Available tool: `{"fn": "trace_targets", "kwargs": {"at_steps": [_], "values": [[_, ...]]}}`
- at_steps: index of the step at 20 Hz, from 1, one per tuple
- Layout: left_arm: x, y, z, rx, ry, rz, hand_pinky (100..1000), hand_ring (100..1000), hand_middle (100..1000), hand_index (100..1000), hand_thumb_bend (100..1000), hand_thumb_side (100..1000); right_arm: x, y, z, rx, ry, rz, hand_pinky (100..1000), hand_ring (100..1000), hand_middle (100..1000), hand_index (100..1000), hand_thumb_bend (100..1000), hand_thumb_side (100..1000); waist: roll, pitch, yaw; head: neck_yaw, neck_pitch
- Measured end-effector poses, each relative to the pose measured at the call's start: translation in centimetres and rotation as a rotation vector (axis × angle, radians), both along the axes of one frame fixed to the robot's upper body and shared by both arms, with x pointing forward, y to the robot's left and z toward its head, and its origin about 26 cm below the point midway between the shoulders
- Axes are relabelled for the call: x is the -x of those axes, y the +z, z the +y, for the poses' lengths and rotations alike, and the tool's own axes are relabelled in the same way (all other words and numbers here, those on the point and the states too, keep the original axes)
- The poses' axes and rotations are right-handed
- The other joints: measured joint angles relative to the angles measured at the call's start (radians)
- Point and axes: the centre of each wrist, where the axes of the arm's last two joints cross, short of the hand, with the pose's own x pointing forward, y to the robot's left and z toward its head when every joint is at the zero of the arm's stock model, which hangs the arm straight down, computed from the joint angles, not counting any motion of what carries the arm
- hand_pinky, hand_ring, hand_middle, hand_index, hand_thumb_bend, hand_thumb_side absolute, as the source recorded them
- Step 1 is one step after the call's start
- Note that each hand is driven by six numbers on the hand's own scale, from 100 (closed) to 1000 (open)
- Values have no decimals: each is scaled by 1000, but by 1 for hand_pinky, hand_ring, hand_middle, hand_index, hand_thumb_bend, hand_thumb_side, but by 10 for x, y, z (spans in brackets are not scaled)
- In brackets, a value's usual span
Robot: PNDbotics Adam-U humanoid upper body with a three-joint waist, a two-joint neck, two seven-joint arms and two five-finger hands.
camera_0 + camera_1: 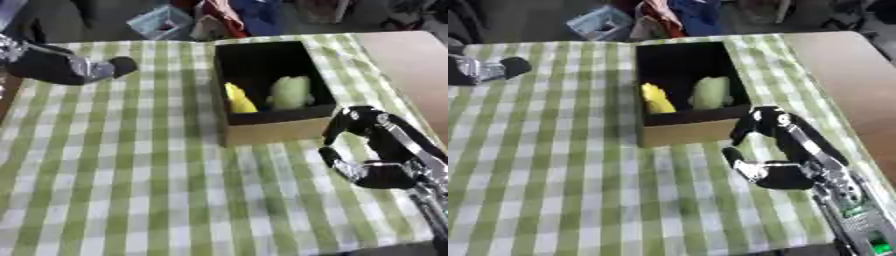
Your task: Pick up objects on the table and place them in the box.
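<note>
Box (262,131) on checked cloth (131,175), right hand (381,160) just beside, empty.

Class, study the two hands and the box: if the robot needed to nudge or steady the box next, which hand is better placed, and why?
The right hand, probably. It hangs open just beside the box's near right corner, holding nothing. The left hand sits far off at the table's far left edge, across bare checked cloth.

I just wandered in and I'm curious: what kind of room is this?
Probably a cluttered lab or workshop: a table in green checked cloth, a cardboard box, and bags and a bin piled behind.
</note>
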Motion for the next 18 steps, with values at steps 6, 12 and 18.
{"fn": "trace_targets", "kwargs": {"at_steps": [6, 12, 18], "values": [[20, -30, 28, 192, 116, 62, 576, 430, 420, 690, 633, 203, 0, 2, -5, -28, -55, -21, 669, 533, 515, 580, 285, 100, -5, 14, 29, 18, 9], [27, -65, 39, 313, 170, 134, 586, 448, 441, 693, 594, 202, 0, 6, -7, -65, -103, -44, 668, 534, 516, 584, 295, 100, -8, 25, 47, 52, 13], [29, -93, 47, 365, 189, 189, 583, 447, 441, 689, 573, 183, 1, 8, -6, -88, -126, -60, 669, 534, 516, 582, 296, 100, -12, 29, 47, 56, 13]]}}
